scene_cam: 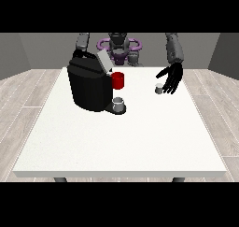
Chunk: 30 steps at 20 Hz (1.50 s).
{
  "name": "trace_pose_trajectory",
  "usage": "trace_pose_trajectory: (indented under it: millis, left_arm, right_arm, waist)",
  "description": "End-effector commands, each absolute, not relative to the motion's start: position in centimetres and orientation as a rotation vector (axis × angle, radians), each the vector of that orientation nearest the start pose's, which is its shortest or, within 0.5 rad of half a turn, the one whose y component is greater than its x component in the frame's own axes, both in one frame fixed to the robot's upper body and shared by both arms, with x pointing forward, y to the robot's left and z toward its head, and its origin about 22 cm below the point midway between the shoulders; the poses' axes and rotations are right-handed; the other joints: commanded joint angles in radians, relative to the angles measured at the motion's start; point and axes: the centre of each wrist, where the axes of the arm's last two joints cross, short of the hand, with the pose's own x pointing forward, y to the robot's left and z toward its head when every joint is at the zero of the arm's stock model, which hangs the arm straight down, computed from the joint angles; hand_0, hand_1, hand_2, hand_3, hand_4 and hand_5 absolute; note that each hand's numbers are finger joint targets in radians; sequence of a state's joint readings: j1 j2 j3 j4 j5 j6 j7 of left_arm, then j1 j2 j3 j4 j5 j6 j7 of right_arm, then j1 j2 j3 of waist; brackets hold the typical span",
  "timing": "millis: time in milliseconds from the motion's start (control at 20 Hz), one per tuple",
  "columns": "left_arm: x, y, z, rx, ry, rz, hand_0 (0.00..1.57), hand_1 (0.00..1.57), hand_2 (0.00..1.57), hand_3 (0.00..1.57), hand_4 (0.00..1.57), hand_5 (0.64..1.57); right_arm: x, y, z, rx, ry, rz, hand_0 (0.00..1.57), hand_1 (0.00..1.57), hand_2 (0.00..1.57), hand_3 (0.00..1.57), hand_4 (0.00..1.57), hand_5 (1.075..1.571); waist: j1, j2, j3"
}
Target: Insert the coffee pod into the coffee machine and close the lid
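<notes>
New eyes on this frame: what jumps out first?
The big black coffee machine on the white table's left part, lid up, with a red cylinder at its front and a small grey cup on its tray. At the view's right, a black hand with spread fingers hangs beside a small grey coffee pod.

Grey coffee pod [159, 88] upright on table; black coffee machine [89, 84] lid [103, 60] raised

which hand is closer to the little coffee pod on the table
Left, the hand at the view's right: it hangs beside the coffee pod. The other hand is hidden behind the coffee machine.
</notes>
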<state>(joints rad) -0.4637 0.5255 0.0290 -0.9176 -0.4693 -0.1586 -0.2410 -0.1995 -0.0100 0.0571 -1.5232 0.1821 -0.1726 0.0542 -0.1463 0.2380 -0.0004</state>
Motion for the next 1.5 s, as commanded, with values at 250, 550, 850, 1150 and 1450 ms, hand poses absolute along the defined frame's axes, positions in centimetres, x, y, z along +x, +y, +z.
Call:
trace_pose_trajectory:
  millis: [250,550,850,1150,1450]
  left_arm:
    - [36.1,34.2,3.3,0.780,-1.484,-1.016,1.04,1.04,1.11,0.91,0.46,1.571]
    - [36.7,33.9,3.4,0.806,-1.293,-1.202,0.87,0.87,1.02,0.88,0.34,1.571]
    - [37.1,35.7,3.2,0.823,-1.215,-1.248,0.73,0.73,0.96,0.85,0.39,1.571]
    - [36.6,33.5,0.6,0.720,-1.206,-1.295,1.12,1.12,1.20,1.09,0.39,1.571]
    - [38.9,32.8,4.2,0.608,-1.409,-1.186,1.43,1.43,1.42,1.35,0.49,1.571]
  right_arm:
    - [30.4,-19.8,3.6,-0.177,-1.706,0.156,0.00,0.00,0.00,0.00,0.00,1.571]
    - [30.6,-19.2,2.1,-0.154,-1.665,0.159,0.00,0.00,0.00,0.00,0.00,1.571]
    - [30.5,-19.5,1.5,-0.165,-1.653,0.158,0.00,0.00,0.00,0.00,0.00,1.571]
    - [29.3,-21.1,-1.7,-0.149,-1.536,0.119,0.00,0.00,0.00,0.00,0.00,1.571]
    - [29.1,-20.8,-3.0,-0.280,-1.521,0.140,0.00,0.00,0.00,0.00,0.00,1.571]
  waist:
    - [-0.006,0.078,0.0001]
    - [-0.018,0.047,0.0007]
    - [-0.018,0.031,0.0001]
    - [0.010,-0.061,0.0003]
    - [0.022,-0.048,0.0002]
